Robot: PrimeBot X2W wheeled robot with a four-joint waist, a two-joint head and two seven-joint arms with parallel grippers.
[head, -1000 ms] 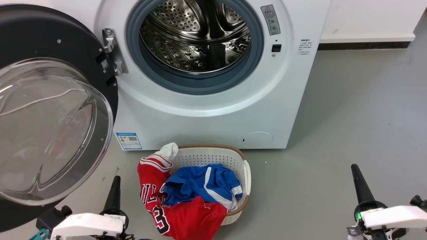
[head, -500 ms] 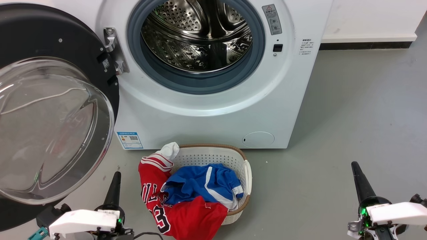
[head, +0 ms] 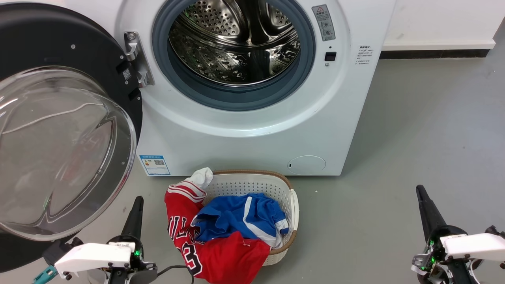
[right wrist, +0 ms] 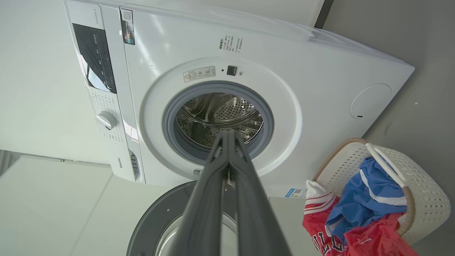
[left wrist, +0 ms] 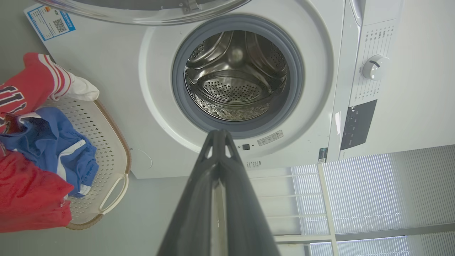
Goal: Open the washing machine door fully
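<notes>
Before the washing machine point(head: 236, 136), left fingers point(left wrist: 197, 199) and right fingers point(right wrist: 208, 199) together, seemingly empty.

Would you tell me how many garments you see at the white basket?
3: red jersey over its left rim, blue garment inside, white sock at the far rim; possibly more hidden.
</notes>
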